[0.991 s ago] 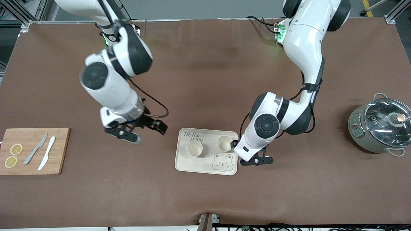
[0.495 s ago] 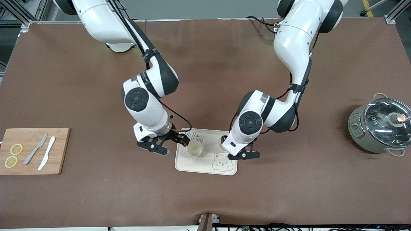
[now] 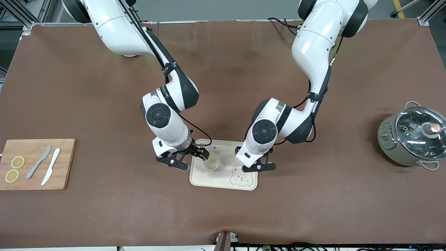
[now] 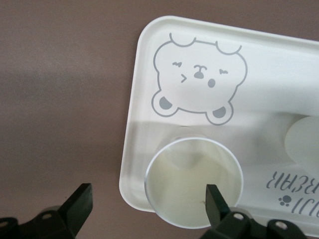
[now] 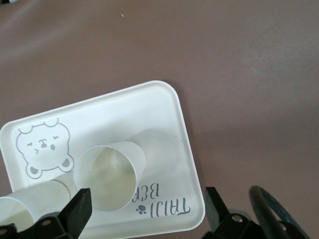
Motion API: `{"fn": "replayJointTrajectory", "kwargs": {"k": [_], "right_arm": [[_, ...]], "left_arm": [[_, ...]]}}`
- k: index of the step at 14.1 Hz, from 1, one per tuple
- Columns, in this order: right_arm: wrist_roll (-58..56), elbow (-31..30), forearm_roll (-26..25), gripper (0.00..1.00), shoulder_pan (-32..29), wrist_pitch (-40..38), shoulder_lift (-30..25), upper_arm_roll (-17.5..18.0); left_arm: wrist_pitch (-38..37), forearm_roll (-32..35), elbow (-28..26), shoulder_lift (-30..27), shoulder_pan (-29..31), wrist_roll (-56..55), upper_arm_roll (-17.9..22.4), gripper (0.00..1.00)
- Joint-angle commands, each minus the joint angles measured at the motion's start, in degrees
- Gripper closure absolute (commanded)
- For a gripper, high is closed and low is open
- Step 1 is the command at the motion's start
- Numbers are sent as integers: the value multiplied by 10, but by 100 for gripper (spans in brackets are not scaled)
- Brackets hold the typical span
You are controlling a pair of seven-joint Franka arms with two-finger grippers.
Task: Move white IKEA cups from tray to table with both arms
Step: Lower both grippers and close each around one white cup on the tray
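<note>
A cream tray (image 3: 212, 179) with a bear print holds two white IKEA cups, both upright. One cup (image 3: 211, 162) (image 5: 107, 177) stands toward the right arm's end. My right gripper (image 3: 190, 158) (image 5: 147, 204) hovers open over that end of the tray, partly over this cup, holding nothing. The other cup (image 4: 193, 181) (image 5: 30, 204) is hidden under the left wrist in the front view. My left gripper (image 3: 252, 160) (image 4: 148, 201) hangs open and empty over it. One of its fingers (image 4: 214, 199) is above the cup's mouth; the other is off the tray (image 4: 279, 64).
A wooden cutting board (image 3: 64, 164) with lemon slices and two knives lies at the right arm's end. A grey pot with a glass lid (image 3: 413, 136) stands at the left arm's end. Bare brown table surrounds the tray.
Both arms have swung in toward the tray and dropped lower. The right gripper came from well off the tray to its edge; the left hand now covers its cup.
</note>
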Motion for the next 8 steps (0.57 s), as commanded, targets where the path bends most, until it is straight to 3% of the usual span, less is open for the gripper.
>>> {"fn": "replayJointTrajectory", "kwargs": {"k": [1,8], "right_arm": [[6,19,-2,0,10,32,29,-5],[7,18,-3,0,30,79,65,-5]], "left_arm": [[18,-2,-3,4,-5,-5,9,0],[44,28,-3,18,2,8,12,0]]}}
